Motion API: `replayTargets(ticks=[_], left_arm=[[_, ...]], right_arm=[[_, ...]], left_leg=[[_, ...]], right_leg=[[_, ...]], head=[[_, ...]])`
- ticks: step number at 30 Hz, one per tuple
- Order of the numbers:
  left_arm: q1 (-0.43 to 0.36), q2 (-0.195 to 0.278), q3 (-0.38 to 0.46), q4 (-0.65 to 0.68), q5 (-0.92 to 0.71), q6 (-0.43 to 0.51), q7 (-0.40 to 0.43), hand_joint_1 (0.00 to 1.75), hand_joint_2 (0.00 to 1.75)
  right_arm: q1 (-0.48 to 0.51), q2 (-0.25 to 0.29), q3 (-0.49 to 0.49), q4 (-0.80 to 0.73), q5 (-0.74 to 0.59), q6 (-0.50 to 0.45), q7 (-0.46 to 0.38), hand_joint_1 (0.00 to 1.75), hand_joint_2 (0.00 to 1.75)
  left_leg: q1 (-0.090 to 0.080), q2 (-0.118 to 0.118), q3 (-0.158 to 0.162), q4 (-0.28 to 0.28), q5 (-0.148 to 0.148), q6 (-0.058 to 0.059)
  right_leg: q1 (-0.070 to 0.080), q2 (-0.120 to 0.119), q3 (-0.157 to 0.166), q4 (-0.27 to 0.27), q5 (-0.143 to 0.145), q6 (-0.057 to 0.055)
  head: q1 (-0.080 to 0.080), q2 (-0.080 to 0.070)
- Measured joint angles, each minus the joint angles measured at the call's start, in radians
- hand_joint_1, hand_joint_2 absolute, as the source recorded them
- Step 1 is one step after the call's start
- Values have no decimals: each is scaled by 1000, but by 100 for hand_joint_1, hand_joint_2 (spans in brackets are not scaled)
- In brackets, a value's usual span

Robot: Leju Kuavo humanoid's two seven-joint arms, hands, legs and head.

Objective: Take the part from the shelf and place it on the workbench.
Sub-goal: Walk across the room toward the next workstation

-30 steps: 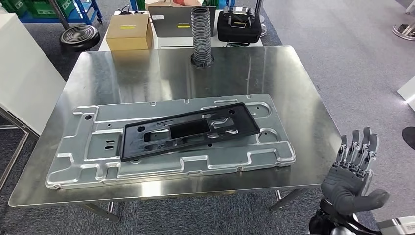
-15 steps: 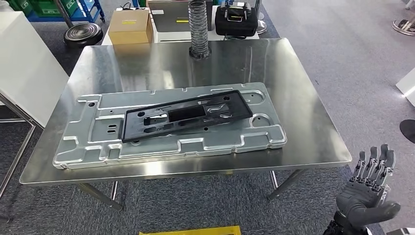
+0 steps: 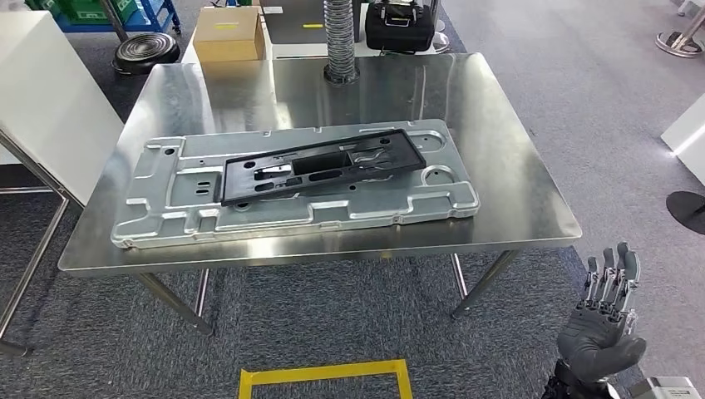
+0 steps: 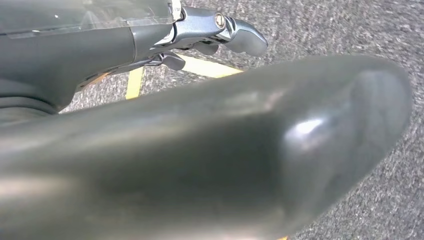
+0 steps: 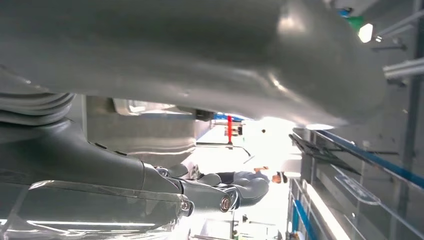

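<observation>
The long black plastic part (image 3: 324, 166) lies flat on a big silver stamped metal panel (image 3: 166, 216), which rests on the steel workbench (image 3: 507, 158). My right hand (image 3: 603, 320) hangs low, to the right of the bench and nearer than its front edge, fingers spread and holding nothing. In the right wrist view its thumb (image 5: 175, 55) and dark fingers (image 5: 215, 195) are apart with nothing between them. In the left wrist view my left hand (image 4: 200, 150) is over grey carpet, its fingers (image 4: 220, 30) loosely extended and empty.
At the bench's far edge stand a ribbed grey hose (image 3: 339, 41), a cardboard box (image 3: 229, 33) and a black case (image 3: 399, 25). A white table (image 3: 50, 100) is at the left. Yellow floor tape (image 3: 324, 378) marks the carpet. Blue-railed racks (image 5: 350, 165) show beyond.
The whole view has shifted: the bench now sits farther off and higher in the picture, and yellow floor tape has come in. My right hand stays low at the right, empty.
</observation>
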State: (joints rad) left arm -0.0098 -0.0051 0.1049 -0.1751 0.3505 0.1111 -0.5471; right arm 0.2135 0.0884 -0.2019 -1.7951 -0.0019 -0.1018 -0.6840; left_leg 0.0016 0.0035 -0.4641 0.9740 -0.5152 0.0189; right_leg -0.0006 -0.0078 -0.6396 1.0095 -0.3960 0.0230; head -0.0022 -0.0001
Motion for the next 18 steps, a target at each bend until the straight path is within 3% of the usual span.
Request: replayTargets(ticks=[1,3,4,5,6,7,8,9,11,12,14,15,16,18], left_arm=[[-1,0,0,0,-1,-1,2,0,0],[-2,-1,0,0,-3,-4,3,0,0],[-2,-1,0,0,-5,-5,4,0,0],[-2,-1,0,0,-8,-6,4,0,0],[-2,-1,0,0,-10,-7,4,0,0],[-2,-1,0,0,-12,-7,5,0,0],[-2,-2,0,0,-13,-7,6,0,0],[-3,-3,0,0,-13,-7,7,0,0],[-4,-6,1,0,-13,-6,11,0,0],[-5,-8,2,0,-13,-5,13,0,0],[-4,-9,4,0,-13,-2,16,0,0],[-3,-10,5,0,-13,-1,17,0,0],[-2,-11,6,0,-13,1,19,0,0],[-1,-13,9,0,-14,3,20,0,0]], right_arm=[[2,0,0,0,10,1,7,0,0],[4,0,0,4,26,3,25,0,0],[5,0,0,9,35,3,35,0,0],[5,0,0,16,45,2,44,0,0],[6,1,0,25,60,-2,53,0,0],[7,1,0,34,77,-7,63,0,0],[7,3,0,44,98,-14,73,0,0],[7,4,-1,54,122,-22,84,0,0],[7,10,-4,85,175,-37,103,0,0],[7,14,-9,110,206,-47,109,0,0],[10,23,-21,168,257,-65,109,0,0],[11,29,-27,196,272,-70,103,0,0],[12,34,-33,219,284,-74,101,0,0],[11,44,-47,269,315,-86,113,0,0]], left_leg=[[2,3,-13,-2,14,6],[3,6,-45,-2,39,14],[2,6,-61,0,51,14],[1,7,-78,2,64,13],[1,7,-95,5,75,12],[1,6,-112,9,86,10],[0,6,-126,13,96,8],[-1,5,-139,17,105,5],[-2,5,-150,19,122,-4],[0,5,-151,17,131,-11],[4,5,-152,11,148,-23],[4,5,-158,18,137,-28],[4,4,-169,42,106,-32],[6,2,-199,146,-1,-38]], right_leg=[[-2,2,-12,28,-37,6],[-8,4,-43,141,-144,16],[-11,4,-55,207,-180,20],[-12,4,-57,257,-193,23],[-13,4,-44,276,-182,24],[-13,4,-13,258,-155,23],[-13,4,35,205,-129,18],[-10,4,98,124,-119,11],[-3,3,196,-20,-133,-2],[1,3,219,-59,-143,-8],[3,1,215,-73,-128,-18],[1,-1,205,-78,-115,-24],[-1,-2,193,-82,-100,-30],[-2,-4,160,-85,-71,-38]], head=[[3,0],[8,0],[9,0],[9,0],[9,0],[9,0],[9,0],[9,0],[8,0],[9,0],[12,0],[13,0],[11,0],[6,0]])
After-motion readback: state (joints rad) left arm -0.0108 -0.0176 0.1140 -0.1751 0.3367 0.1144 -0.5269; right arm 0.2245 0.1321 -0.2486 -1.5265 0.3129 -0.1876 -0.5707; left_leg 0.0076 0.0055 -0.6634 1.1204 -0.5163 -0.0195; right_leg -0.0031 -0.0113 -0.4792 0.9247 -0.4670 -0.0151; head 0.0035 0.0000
